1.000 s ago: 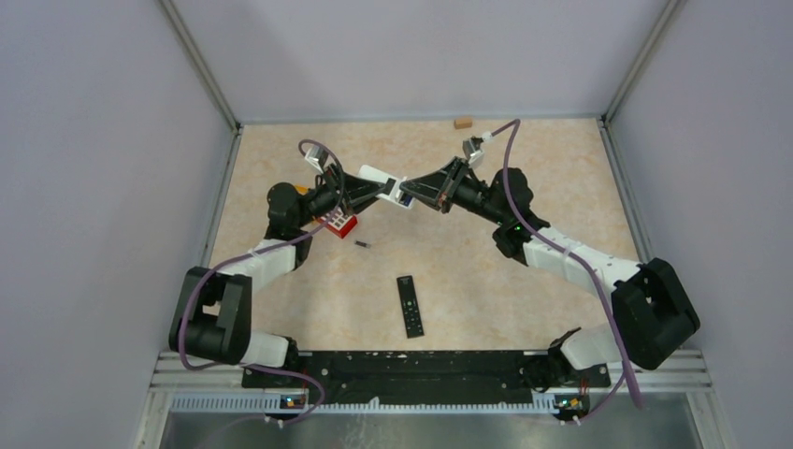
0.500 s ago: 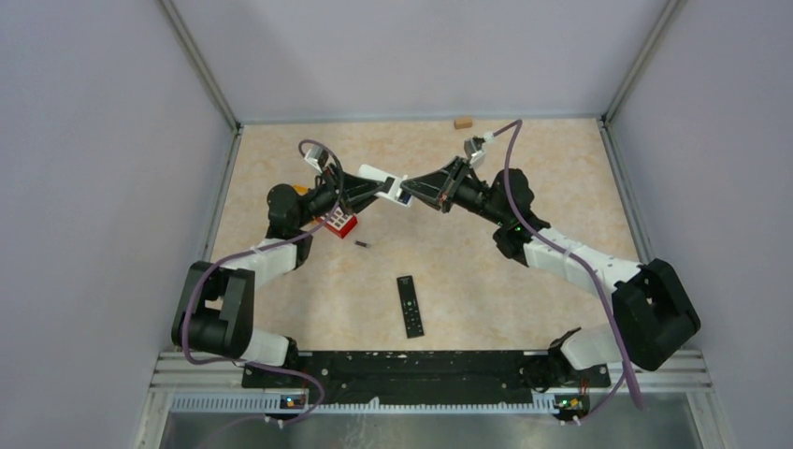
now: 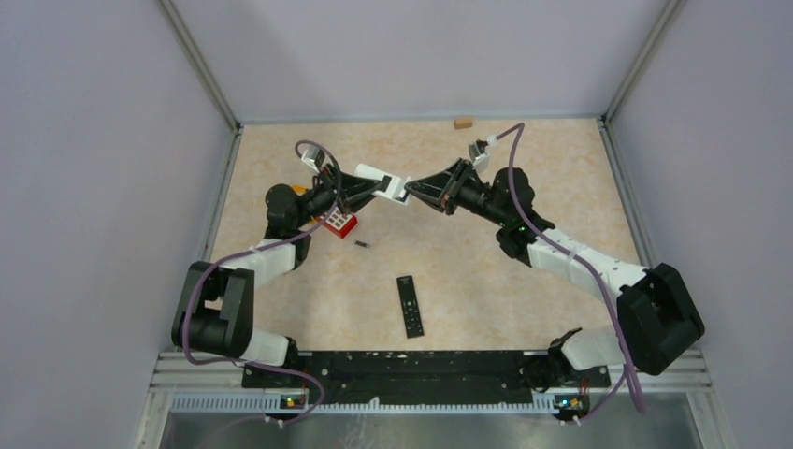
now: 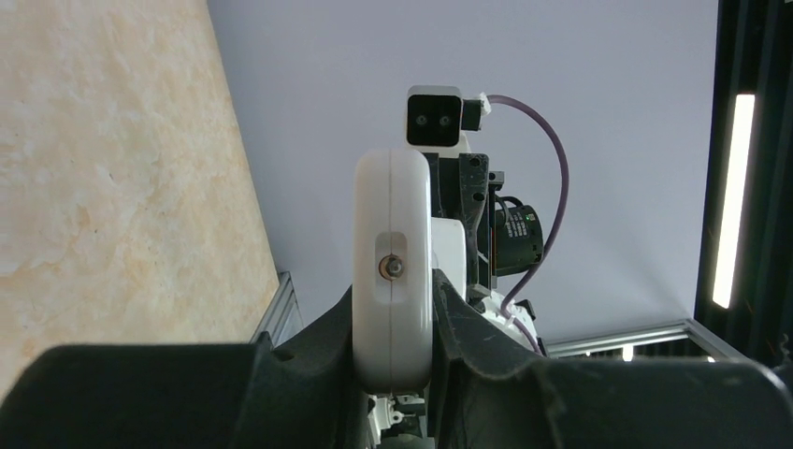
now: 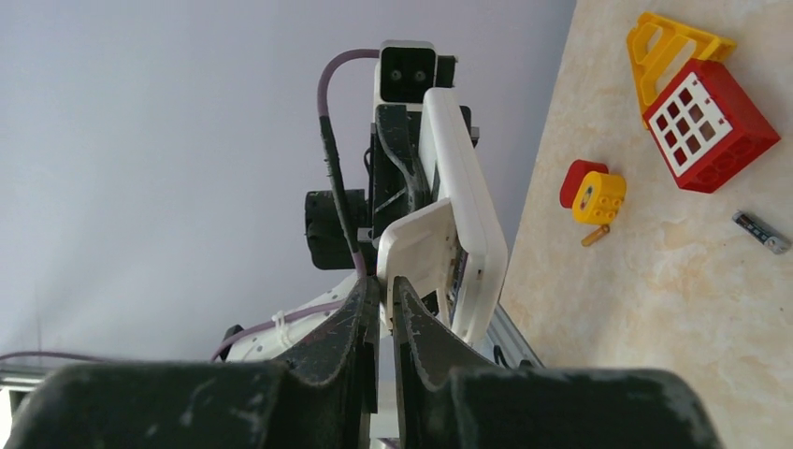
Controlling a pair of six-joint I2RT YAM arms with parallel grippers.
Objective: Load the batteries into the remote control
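a: left gripper?
b: clamped on the white remote, one finger on each long side. remote held up off the table, toward the far middle. end face with a small metal contact points at the left wrist cam.

a: right gripper?
b: meets the same remote from the other side. fingers drawn nearly flat together, pinching the lower edge of the white cover. the cover stands slightly away from the remote body.

a: batteries?
b: only one is clear: battery lying flat on the table, just beside the red grid block, touching neither gripper. there's a purple tinge in the gap between cover and body, can't tell if that's a battery.

a: other stuff?
b: black remote flat on the table, nearer the bases, well apart from both arms. yellow frame piece against the red block, small red-and-yellow brick near it. tan block at the far edge.
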